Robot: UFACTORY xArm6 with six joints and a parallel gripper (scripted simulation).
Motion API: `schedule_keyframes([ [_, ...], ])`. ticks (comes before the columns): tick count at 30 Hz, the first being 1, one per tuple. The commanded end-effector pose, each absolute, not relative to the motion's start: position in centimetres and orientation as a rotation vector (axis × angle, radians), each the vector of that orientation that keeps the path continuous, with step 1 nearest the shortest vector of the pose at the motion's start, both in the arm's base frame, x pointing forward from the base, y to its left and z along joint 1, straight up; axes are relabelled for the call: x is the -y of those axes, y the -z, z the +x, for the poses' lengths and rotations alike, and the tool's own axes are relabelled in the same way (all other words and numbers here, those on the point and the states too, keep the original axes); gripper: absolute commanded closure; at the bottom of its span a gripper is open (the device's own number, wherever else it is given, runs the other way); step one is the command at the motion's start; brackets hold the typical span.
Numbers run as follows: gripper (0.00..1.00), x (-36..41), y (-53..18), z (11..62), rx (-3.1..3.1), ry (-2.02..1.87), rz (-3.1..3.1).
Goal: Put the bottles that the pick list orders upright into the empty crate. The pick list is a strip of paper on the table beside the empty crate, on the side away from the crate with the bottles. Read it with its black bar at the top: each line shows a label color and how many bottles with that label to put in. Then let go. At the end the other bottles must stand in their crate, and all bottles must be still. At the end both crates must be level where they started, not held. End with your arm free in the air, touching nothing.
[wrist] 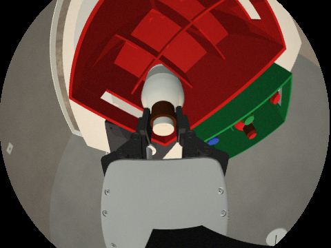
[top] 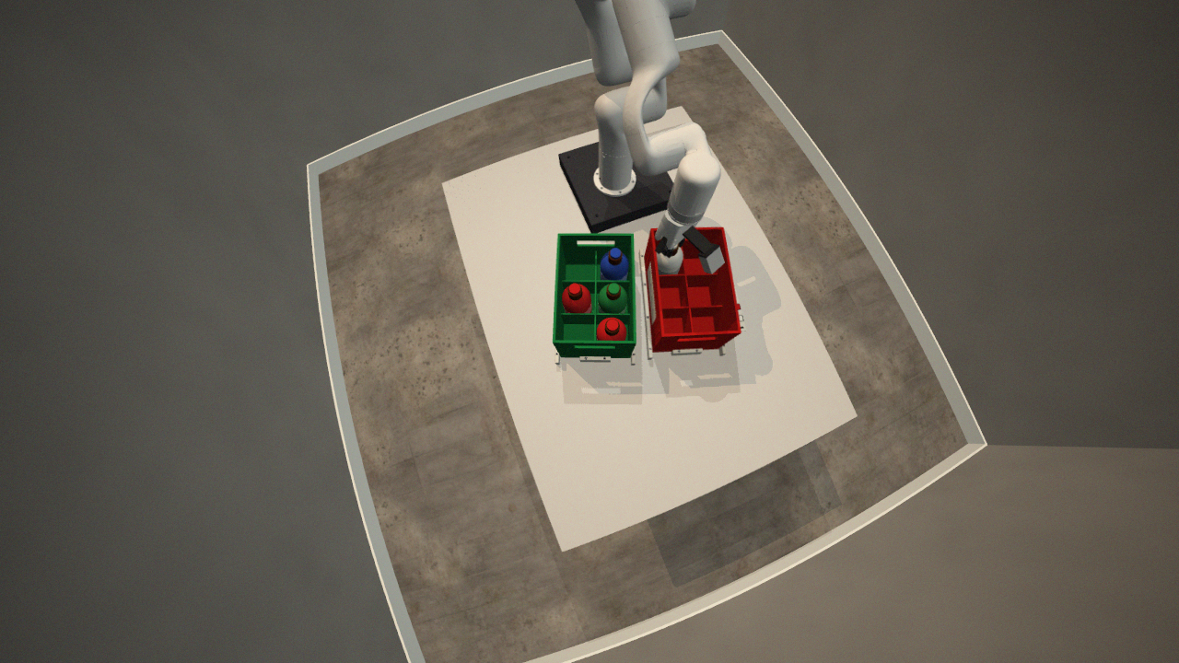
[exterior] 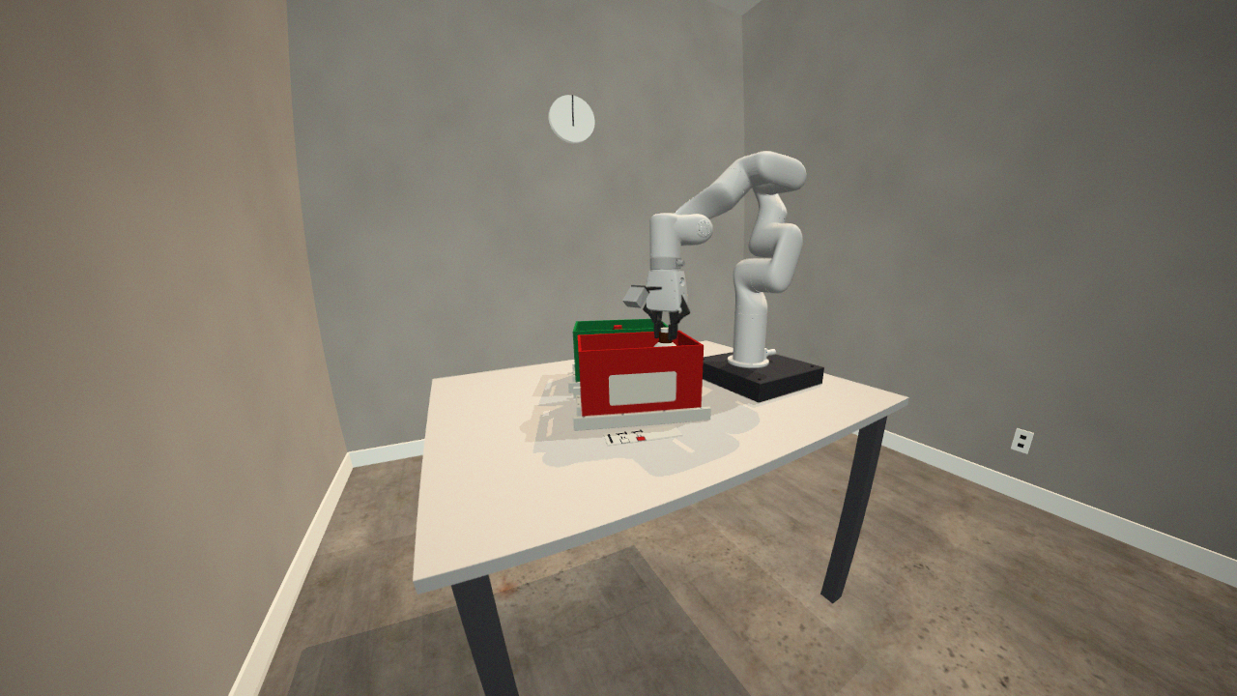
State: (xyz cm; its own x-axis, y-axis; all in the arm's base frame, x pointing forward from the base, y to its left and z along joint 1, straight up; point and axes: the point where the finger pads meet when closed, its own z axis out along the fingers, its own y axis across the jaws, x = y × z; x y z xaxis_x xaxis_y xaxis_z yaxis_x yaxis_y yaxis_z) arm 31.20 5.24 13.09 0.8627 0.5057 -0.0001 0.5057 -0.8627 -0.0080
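My gripper [wrist: 163, 114] is shut on the brown neck of a pale bottle [wrist: 162, 89] and holds it upright. The bottle hangs in the corner compartment of the red crate [top: 692, 290] nearest the robot base and next to the green crate [top: 595, 296]. In the exterior view the gripper [exterior: 664, 331] is at the red crate's rim; I cannot tell whether the bottle touches the floor of the crate. The green crate holds a blue-capped bottle [top: 613, 263], a green-capped one [top: 612, 296] and two red-capped ones [top: 574, 297] [top: 611, 330]. The pick list [exterior: 629, 438] lies on the table beside the red crate.
The robot's black base plate [top: 613, 193] stands just behind the two crates. Both crates sit side by side on low pale rails. Dividers split the red crate into several compartments, the others empty. Table legs and a wall clock [exterior: 570, 117] are far from the arm.
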Motion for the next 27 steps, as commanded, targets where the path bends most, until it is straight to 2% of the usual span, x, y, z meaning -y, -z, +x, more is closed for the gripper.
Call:
schedule_keyframes([
  [1,1.0,-5.3,-13.0,31.4,0.821,0.003,-3.025],
  [27,1.0,-5.3,-11.8,31.3,0.821,0.003,-3.025],
])
